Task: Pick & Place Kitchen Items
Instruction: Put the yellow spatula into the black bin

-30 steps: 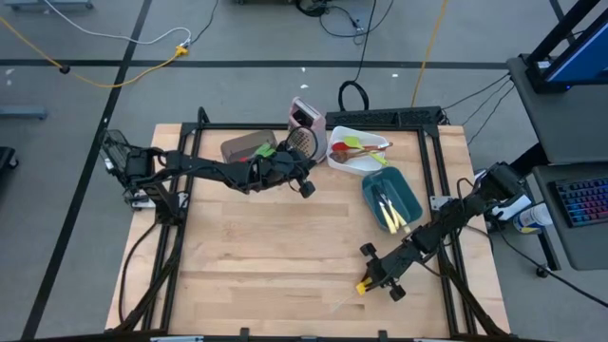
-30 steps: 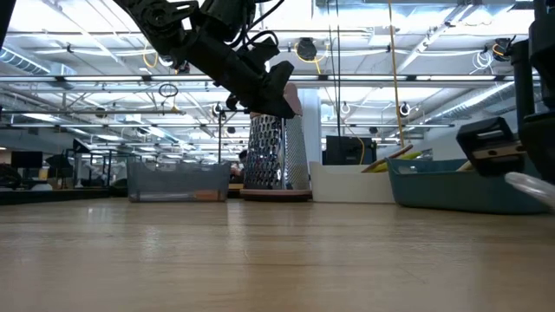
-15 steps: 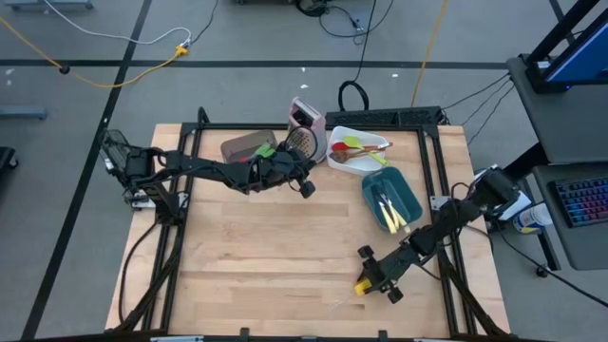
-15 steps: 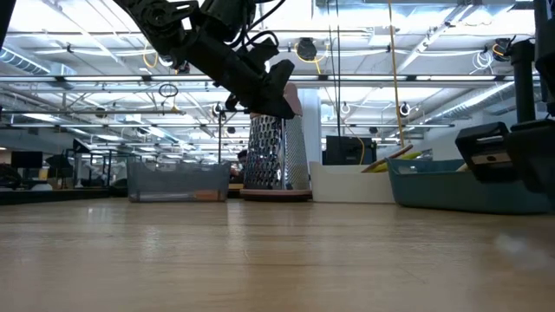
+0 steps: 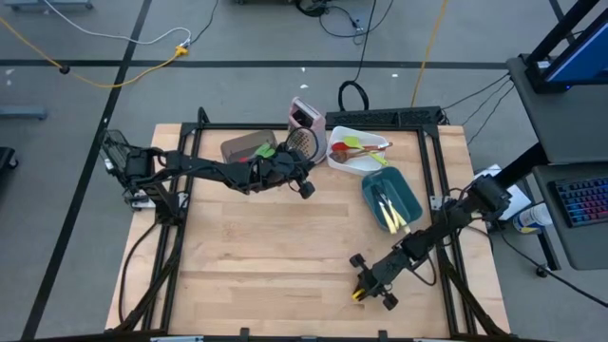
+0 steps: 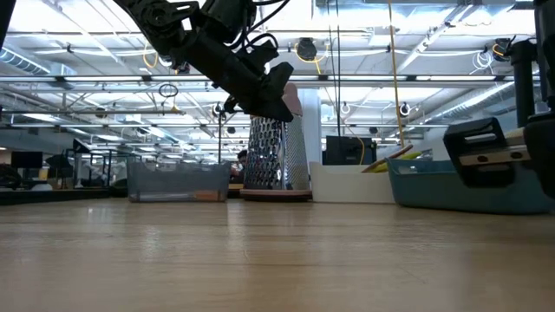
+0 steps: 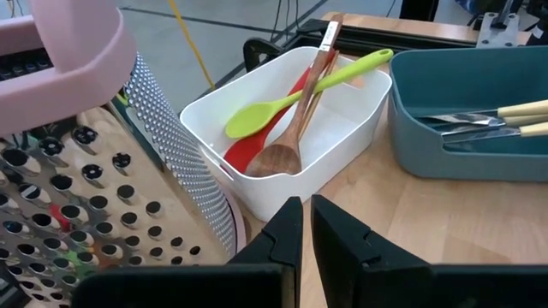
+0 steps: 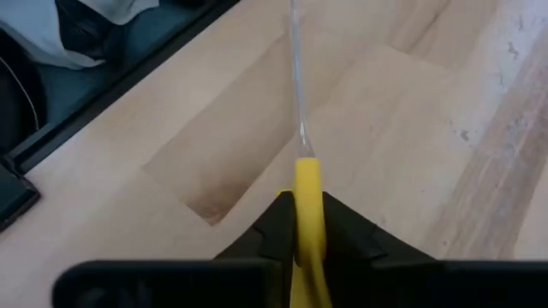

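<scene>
**Yellow-handled utensil pinched at near edge of table, bins lying beyond**

Yellow-handled utensil [image 8: 307, 205] clamped between fingers of right gripper [image 5: 366, 288], close over near right part of wooden table [image 5: 247, 256]. Long axis running straight ahead of fingers: yellow handle in the pinch, thin pale shaft projecting forward and slanting toward the boards; whether the tip touches the wood cannot be told. Judged from this lie, coming move turns on direction to the bins, which sit away from the tip, farther back on the right side; right arm is by far the nearer to the teal bin [image 5: 404, 190].

Count, near to far:
- One yellow-handled utensil, in right gripper.
- One teal bin, holding at least three cream-handled knives [image 7: 522, 110] lying side by side along the bin's length.
- One white bin [image 7: 360, 103], touching or just beside the teal one, holding one green spoon [image 7: 282, 98], one wooden spoon [image 7: 287, 154] and one red spoon [image 7: 253, 156], crossed over one another.
- One upright metal grater [image 6: 273, 152] with pink trim, just beside the white bin.
- One grey bin [image 5: 249, 146] at far left; contents not countable.

Left gripper [image 5: 306, 188] hanging above table near the grater, fingers pressed almost together, holding nothing.
</scene>
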`<state>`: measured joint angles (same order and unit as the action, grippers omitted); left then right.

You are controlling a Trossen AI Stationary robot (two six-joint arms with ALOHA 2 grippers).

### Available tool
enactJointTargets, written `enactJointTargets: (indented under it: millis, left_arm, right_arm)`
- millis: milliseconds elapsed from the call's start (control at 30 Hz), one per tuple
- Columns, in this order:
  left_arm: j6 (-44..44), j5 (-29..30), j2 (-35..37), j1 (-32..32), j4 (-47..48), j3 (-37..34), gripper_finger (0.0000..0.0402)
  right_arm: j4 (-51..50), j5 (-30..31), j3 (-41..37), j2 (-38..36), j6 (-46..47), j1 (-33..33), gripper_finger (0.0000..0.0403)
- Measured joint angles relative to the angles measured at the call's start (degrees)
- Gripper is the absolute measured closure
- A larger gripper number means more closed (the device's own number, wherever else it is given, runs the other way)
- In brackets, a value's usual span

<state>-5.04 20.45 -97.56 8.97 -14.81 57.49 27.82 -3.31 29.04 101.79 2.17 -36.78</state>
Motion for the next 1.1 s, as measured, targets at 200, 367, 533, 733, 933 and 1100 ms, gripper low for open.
enactJointTargets:
  millis: [200,367,533,733,933,1100]
  left_arm:
    - [0.0,0.0,0.0,0.0,0.0,0.0,0.0371]
    - [0.0,0.0,0.0,0.0,0.0,0.0,0.0371]
    - [0.4,0.0,0.0,0.0,-0.3,0.0,0.0371]
    - [0.5,-0.1,0.0,0.0,-0.3,0.0,0.0371]
    - [1.4,-1.4,0.0,-0.1,-0.3,0.0,0.0371]
    - [3.1,-1.4,0.0,-0.1,-0.4,0.0,0.0371]
  right_arm:
    - [2.9,-0.2,0.0,-0.9,-0.1,0.0,0.0379]
    - [1.7,0.1,-0.1,-5.6,-0.4,0.8,0.0372]
    - [-2.2,4.1,-0.4,-13.9,-5.1,3.1,0.0376]
    - [-15.1,17.2,-0.2,-27.0,-14.5,7.3,0.0365]
    - [-25.6,30.2,-0.2,-40.4,-21.7,12.4,0.0371]
    - [-32.7,40.8,-0.2,-48.1,-27.6,15.8,0.0371]
